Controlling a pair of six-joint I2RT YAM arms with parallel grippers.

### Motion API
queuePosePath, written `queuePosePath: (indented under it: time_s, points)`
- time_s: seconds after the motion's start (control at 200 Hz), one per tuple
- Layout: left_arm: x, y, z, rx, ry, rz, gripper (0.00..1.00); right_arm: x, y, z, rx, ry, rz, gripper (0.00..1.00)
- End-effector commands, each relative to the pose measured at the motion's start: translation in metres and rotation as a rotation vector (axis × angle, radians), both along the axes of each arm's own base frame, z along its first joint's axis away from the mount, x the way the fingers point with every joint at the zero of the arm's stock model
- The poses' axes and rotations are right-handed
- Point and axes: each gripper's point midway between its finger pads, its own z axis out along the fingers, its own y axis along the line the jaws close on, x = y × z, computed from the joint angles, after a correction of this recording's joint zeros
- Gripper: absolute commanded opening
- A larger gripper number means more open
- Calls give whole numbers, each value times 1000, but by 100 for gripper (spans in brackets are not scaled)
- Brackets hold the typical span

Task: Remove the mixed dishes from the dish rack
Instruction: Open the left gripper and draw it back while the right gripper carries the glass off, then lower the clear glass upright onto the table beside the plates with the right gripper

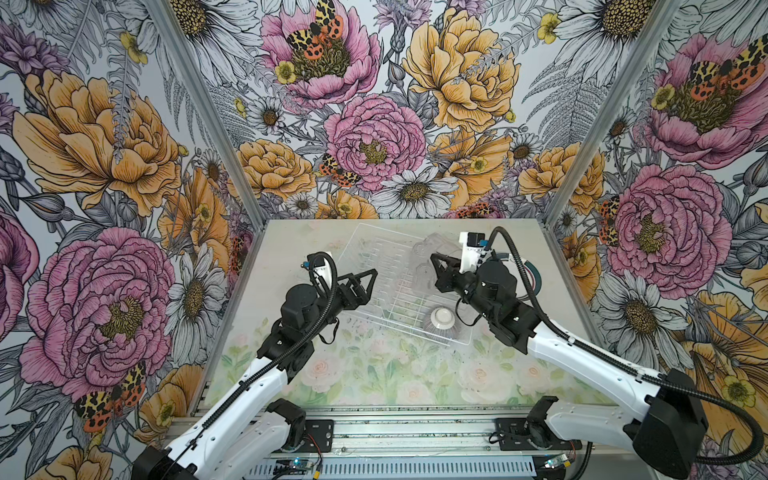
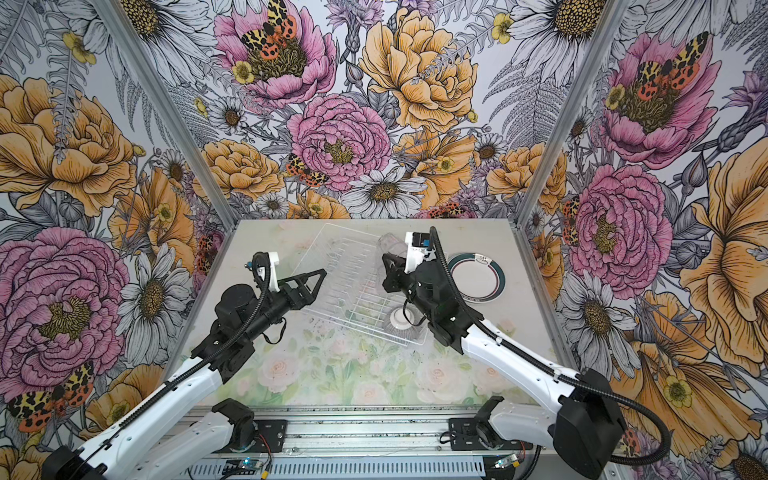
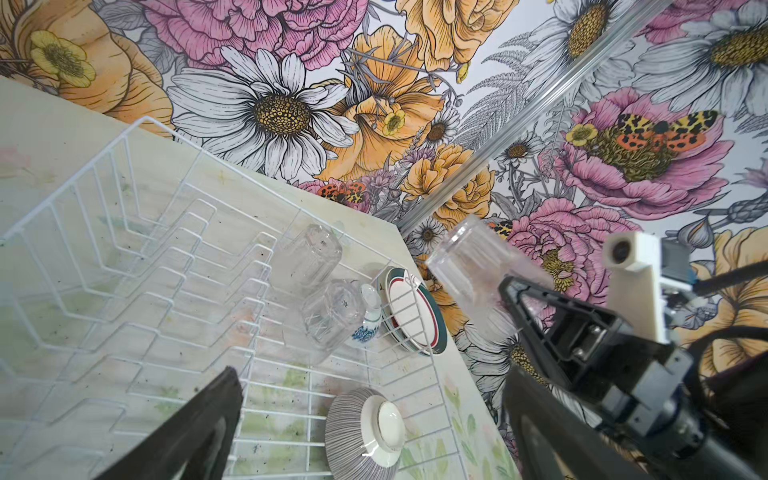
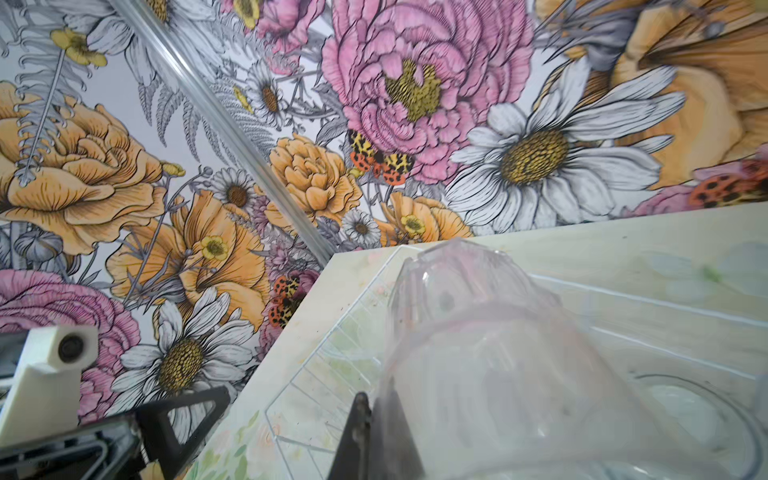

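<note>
The white wire dish rack (image 1: 358,225) (image 2: 328,224) (image 3: 141,120) lies in the middle of the table. My right gripper (image 1: 436,259) (image 2: 388,259) (image 4: 374,407) is shut on the wall of a clear glass tumbler (image 1: 432,245) (image 3: 469,266) (image 4: 498,353), held tilted above the rack's far right part. Two more tumblers (image 3: 305,257) (image 3: 332,316) stand upside down in the rack. A ribbed greyish bowl (image 1: 441,320) (image 2: 401,322) (image 3: 357,432) lies upside down in the rack's near right corner. My left gripper (image 1: 368,286) (image 2: 318,289) (image 3: 372,374) hangs open and empty over the rack's left edge.
A teal-and-red-rimmed plate (image 2: 476,274) (image 3: 411,311) lies flat on the table right of the rack, half hidden by the right arm in a top view. A blue-and-white floral bowl (image 3: 368,324) shows beside it. Flowered walls close three sides.
</note>
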Motion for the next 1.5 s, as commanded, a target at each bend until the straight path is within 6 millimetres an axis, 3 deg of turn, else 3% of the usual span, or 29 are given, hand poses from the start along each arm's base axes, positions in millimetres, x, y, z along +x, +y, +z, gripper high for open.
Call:
queuePosePath:
  time_s: [0.0,0.19,0.37,0.545,0.726,0.861,1.041,1.301,1.491]
  points:
    - [2,1,-22,153,-24,43,99,1,-59,-18,-132,58,-235,0]
    - [2,2,-33,193,-24,61,99,9,-117,-28,-148,178,-355,0]
    - [6,4,-41,211,-22,74,99,37,-141,-24,-165,284,-351,0]
    - [10,10,-49,231,-7,104,99,89,-157,-24,-191,360,-341,0]
    - [11,10,-52,222,7,102,99,153,-177,-52,-223,458,-347,0]
    - [10,7,-52,216,12,87,99,186,-186,-72,-249,509,-336,0]
    - [13,8,-58,227,23,97,99,213,-191,-93,-270,550,-325,0]
    - [18,4,-67,238,52,83,99,237,-190,-124,-293,608,-311,0]
    - [20,4,-70,241,61,86,99,246,-182,-133,-304,621,-294,0]
